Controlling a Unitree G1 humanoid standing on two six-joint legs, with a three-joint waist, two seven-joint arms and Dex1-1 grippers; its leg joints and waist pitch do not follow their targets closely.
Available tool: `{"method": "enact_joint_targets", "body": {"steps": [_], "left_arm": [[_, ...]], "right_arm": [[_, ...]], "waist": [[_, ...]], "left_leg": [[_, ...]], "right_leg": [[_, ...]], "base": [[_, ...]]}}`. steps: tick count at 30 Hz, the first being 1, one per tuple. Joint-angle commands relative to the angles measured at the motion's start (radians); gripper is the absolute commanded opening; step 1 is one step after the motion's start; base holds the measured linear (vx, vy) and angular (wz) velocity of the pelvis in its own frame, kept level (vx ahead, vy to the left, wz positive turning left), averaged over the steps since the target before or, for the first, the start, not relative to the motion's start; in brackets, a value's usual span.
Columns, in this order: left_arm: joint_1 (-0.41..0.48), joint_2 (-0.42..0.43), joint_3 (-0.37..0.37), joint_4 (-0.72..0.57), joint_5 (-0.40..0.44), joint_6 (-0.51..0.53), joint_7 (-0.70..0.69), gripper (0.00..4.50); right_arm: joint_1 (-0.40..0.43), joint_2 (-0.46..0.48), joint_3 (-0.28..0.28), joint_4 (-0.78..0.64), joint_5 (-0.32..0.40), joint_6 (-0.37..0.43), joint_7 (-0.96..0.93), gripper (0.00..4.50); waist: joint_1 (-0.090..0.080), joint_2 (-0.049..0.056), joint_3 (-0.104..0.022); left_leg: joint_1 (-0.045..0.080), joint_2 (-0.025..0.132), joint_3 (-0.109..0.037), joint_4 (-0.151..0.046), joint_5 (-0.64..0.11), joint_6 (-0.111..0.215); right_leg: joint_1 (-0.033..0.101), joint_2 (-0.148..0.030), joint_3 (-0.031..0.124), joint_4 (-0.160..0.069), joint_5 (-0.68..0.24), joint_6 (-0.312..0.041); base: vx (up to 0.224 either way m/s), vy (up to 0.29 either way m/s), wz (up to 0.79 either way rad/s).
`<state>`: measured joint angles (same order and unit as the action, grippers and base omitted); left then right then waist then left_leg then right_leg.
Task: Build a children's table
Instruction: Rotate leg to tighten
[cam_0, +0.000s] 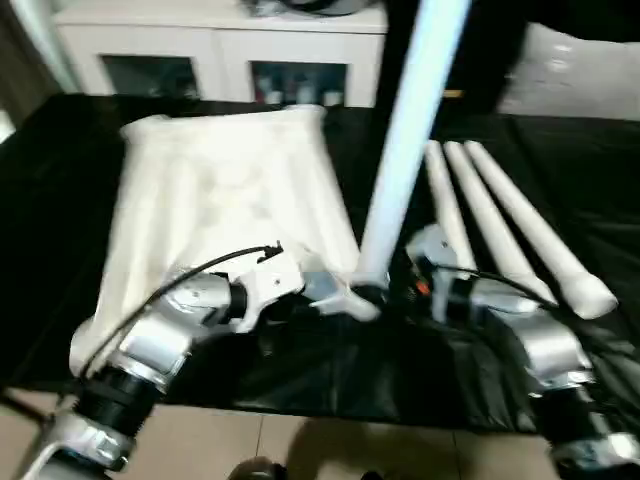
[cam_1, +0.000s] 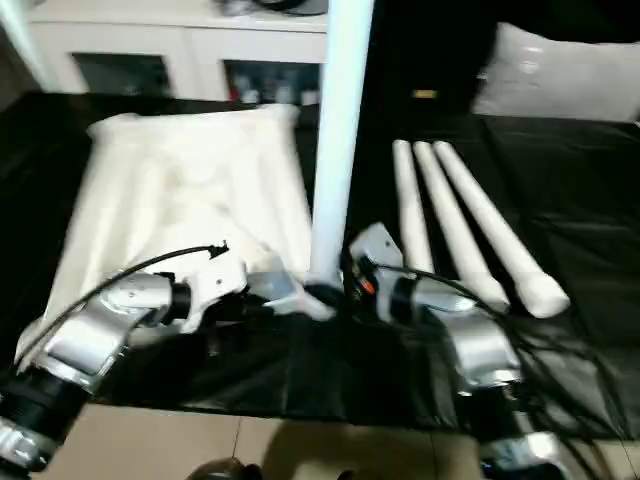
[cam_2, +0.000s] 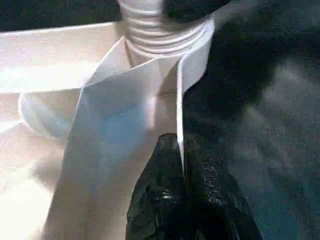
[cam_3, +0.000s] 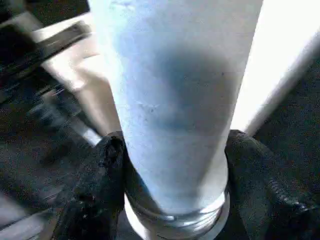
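Surface: black sheet (cam_0: 560, 180) spread flat, carrying all the parts; pale tiled floor (cam_0: 300, 450) along its near edge.
Room: white cabinet (cam_0: 220, 50) with glass doors behind the sheet; grey pillow (cam_1: 560, 75) at the far right.
Tabletop (cam_0: 220, 190): white, lay upside down on the left half of the sheet, near right corner just beside both hands.
Upright leg (cam_0: 405, 150): white, stood on end at that near right corner, threaded end (cam_2: 155, 30) down at the corner socket; seated or not could not be told.
Left hand (cam_2: 181, 165): closed, fingertips pinched on a thin white rib of the tabletop's corner, right below the threaded end.
Right hand (cam_3: 172, 165): clasped round the upright leg's lower end, one black finger (cam_3: 100, 175) on each side, just above the threads.
Loose legs (cam_0: 500, 220): lay side by side on the sheet, to the right of the upright leg and beyond the right hand, apart from it.
Count: one tabletop; four legs, one upright and three lying; two hands.
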<state>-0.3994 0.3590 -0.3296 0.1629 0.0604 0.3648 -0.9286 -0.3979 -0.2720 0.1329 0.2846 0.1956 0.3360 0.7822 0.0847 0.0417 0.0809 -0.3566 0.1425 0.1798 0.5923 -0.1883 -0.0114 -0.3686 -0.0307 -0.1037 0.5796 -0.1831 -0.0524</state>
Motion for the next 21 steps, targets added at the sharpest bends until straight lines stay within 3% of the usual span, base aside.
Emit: {"method": "enact_joint_targets", "body": {"steps": [1, 2, 3, 4, 5, 7, 11, 13, 16, 18, 21], "left_arm": [[-0.001, -0.065, -0.028, -0.086, -0.013, 0.052, 0.058, 0.00], [-0.011, -0.150, -0.015, -0.105, 0.014, 0.133, 0.161, 0.00], [-0.011, -0.150, -0.015, -0.105, 0.014, 0.133, 0.161, 0.00], [-0.025, -0.230, -0.011, -0.098, 0.031, 0.174, 0.243, 0.00], [-0.034, -0.275, -0.009, -0.084, 0.039, 0.186, 0.290, 0.00], [-0.054, -0.321, -0.025, -0.050, 0.073, 0.191, 0.350, 0.00], [-0.065, -0.312, -0.050, -0.047, 0.100, 0.205, 0.371, 0.00], [-0.062, -0.293, -0.053, -0.055, 0.113, 0.209, 0.368, 0.00], [-0.061, -0.279, -0.054, -0.059, 0.136, 0.221, 0.373, 0.00], [-0.061, -0.273, -0.048, -0.054, 0.143, 0.220, 0.377, 0.00], [-0.062, -0.253, -0.045, -0.047, 0.139, 0.215, 0.375, 0.00]], "right_arm": [[-0.013, 0.058, 0.023, 0.054, 0.008, 0.064, -0.072, 2.64], [-0.037, 0.102, 0.013, 0.094, -0.003, 0.082, -0.143, 2.64], [-0.037, 0.102, 0.013, 0.094, -0.003, 0.082, -0.143, 2.63], [-0.058, 0.140, -0.001, 0.139, -0.016, 0.101, -0.219, 2.63], [-0.067, 0.156, -0.004, 0.163, -0.026, 0.107, -0.256, 2.63], [-0.075, 0.181, -0.006, 0.192, -0.055, 0.118, -0.309, 2.63], [-0.066, 0.199, -0.031, 0.191, -0.055, 0.116, -0.345, 2.63], [-0.059, 0.201, -0.049, 0.180, -0.039, 0.109, -0.343, 3.32], [-0.058, 0.201, -0.074, 0.176, -0.026, 0.086, -0.343, 3.39], [-0.052, 0.196, -0.083, 0.162, -0.022, 0.061, -0.324, 3.74], [-0.026, 0.167, -0.084, 0.110, -0.016, 0.044, -0.278, 3.87]], "waist": [[-0.002, -0.003, -0.046], [-0.009, -0.013, -0.040], [-0.012, -0.010, -0.041], [-0.011, -0.009, -0.043], [-0.016, -0.009, -0.040], [-0.024, -0.012, -0.042], [-0.022, -0.009, -0.045], [-0.022, -0.009, -0.045], [-0.020, -0.006, -0.045], [-0.019, -0.004, -0.045], [-0.017, -0.003, -0.045]], "left_leg": [[0.020, 0.099, -0.058, -0.070, -0.299, 0.021], [0.022, 0.096, -0.058, -0.070, -0.311, 0.020], [0.026, 0.094, -0.057, -0.068, -0.316, 0.017], [0.030, 0.091, -0.056, -0.064, -0.317, 0.018], [0.023, 0.093, -0.059, -0.068, -0.317, 0.021], [0.029, 0.090, -0.057, -0.067, -0.342, 0.024], [0.022, 0.090, -0.062, -0.070, -0.345, 0.031], [0.021, 0.093, -0.063, -0.073, -0.347, 0.031], [0.020, 0.097, -0.065, -0.075, -0.358, 0.031], [0.021, 0.097, -0.064, -0.075, -0.360, 0.029], [0.019, 0.097, -0.063, -0.076, -0.352, 0.032]], "right_leg": [[0.029, -0.152, 0.068, -0.112, -0.552, -0.087], [0.026, -0.151, 0.065, -0.117, -0.578, -0.083], [0.025, -0.150, 0.063, -0.120, -0.593, -0.076], [0.024, -0.153, 0.063, -0.127, -0.611, -0.061], [0.026, -0.148, 0.059, -0.127, -0.600, -0.056], [0.020, -0.147, 0.053, -0.132, -0.593, -0.045], [0.025, -0.157, 0.050, -0.133, -0.599, -0.024], [0.024, -0.157, 0.052, -0.129, -0.579, -0.028], [0.022, -0.159, 0.055, -0.126, -0.566, -0.038], [0.022, -0.161, 0.055, -0.128, -0.569, -0.038], [0.022, -0.160, 0.058, -0.128, -0.560, -0.039]], "base": [[0.000, 0.000, 0.00], [0.000, 0.000, 0.00], [0.000, 0.000, 0.00], [0.000, 0.000, 0.00], [0.000, 0.000, 0.00], [0.000, 0.000, 0.00], [0.000, 0.000, 0.00], [0.000, 0.000, 0.00], [0.000, 0.000, 0.00], [0.000, 0.000, 0.00], [0.000, 0.000, 0.00]]}}
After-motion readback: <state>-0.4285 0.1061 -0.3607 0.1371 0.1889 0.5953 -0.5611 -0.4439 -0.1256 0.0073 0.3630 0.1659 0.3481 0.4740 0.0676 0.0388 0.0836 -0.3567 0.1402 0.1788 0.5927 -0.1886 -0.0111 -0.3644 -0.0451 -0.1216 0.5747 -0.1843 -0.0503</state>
